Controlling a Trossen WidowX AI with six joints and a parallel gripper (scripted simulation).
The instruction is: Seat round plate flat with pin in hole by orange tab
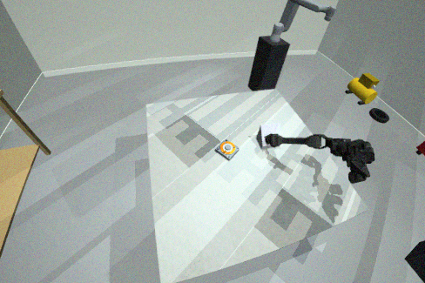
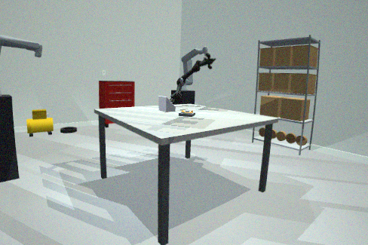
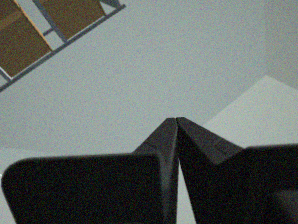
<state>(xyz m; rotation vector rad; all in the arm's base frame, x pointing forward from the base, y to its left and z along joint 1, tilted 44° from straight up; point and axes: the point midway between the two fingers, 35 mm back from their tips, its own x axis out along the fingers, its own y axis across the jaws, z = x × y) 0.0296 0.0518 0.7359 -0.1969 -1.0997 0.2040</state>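
My gripper [image 3: 175, 126] is pressed together with nothing between its fingertips, held high in the air above the desk [image 2: 226, 117] and pointing out toward the wall and the shelving rack [image 2: 288, 82]. The round plate [image 1: 227, 147] with its orange tab sits on its square base [image 1: 220, 152] down on the desk, well apart from my gripper and far below it, out past my arm's mount. At this size I cannot tell whether the plate lies flat or rides up on the pin.

Plate [image 1: 227, 147] on base [image 1: 233, 154] mid-table [image 2: 226, 120], claw [image 2: 210, 59] raised behind
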